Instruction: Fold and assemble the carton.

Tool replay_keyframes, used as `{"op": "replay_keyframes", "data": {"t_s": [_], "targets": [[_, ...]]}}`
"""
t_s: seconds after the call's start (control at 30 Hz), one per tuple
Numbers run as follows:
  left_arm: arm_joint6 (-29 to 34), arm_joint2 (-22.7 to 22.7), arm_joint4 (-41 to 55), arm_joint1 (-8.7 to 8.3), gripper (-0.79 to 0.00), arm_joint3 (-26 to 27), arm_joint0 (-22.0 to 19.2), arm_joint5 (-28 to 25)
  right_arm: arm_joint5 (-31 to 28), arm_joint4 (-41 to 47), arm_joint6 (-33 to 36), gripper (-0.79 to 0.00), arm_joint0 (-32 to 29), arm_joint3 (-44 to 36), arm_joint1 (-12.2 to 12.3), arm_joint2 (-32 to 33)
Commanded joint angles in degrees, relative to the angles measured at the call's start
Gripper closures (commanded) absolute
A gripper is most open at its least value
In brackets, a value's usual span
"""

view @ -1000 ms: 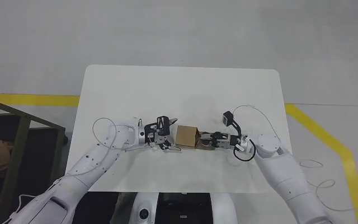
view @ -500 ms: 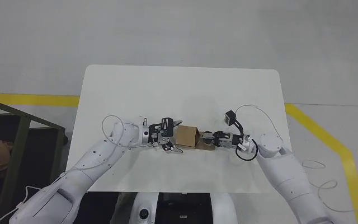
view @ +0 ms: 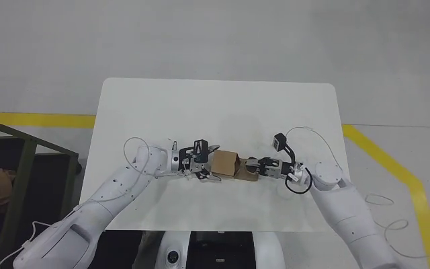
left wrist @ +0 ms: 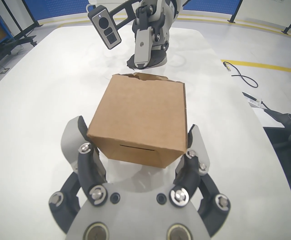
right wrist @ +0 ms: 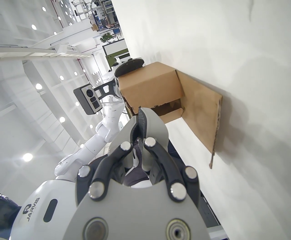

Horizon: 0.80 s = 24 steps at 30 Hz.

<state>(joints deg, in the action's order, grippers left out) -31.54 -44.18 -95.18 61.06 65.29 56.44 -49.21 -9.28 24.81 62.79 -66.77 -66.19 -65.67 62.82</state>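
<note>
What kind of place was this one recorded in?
Probably a robotics lab or industrial test hall: a lone white work table stands on a bare grey floor marked with yellow lane tape, with blue partition panels around it and rows of round ceiling lamps high overhead.

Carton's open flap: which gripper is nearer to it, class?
Right. The right gripper, shut, sits at the open end by the flap; the left gripper straddles the carton at its opposite, closed end.

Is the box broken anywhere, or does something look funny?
Yes. The carton has a ragged, torn-looking edge at its open end, by the right pincer. One flap there sticks out, not folded in.
</note>
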Motion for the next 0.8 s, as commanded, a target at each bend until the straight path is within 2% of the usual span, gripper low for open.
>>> {"op": "replay_keyframes", "data": {"t_s": [0.0,0.3,0.43,0.77], "targets": [[-0.1,0.0,0.1,0.0,-0.699,0.0,0.0,0.0,0.0,0.0,-0.2,0.0,-0.3,-0.3,0.1,0.4],[-1.5,-0.6,0.2,-0.2,-0.68,0.5,0.2,-0.1,-0.4,-0.1,-1.4,0.0,-2.1,-1.9,1.1,3.5],[-2.6,-1.3,0.3,-0.5,-0.634,1.0,0.6,-0.2,-0.2,-0.5,-2.0,0.0,-3.4,-2.8,1.8,6.3],[-2.6,-2.1,-0.1,-0.95,-0.631,1.4,1.3,-0.3,0.8,-0.7,-2.2,0.0,-6.4,-5.3,3.0,10.1]]}}
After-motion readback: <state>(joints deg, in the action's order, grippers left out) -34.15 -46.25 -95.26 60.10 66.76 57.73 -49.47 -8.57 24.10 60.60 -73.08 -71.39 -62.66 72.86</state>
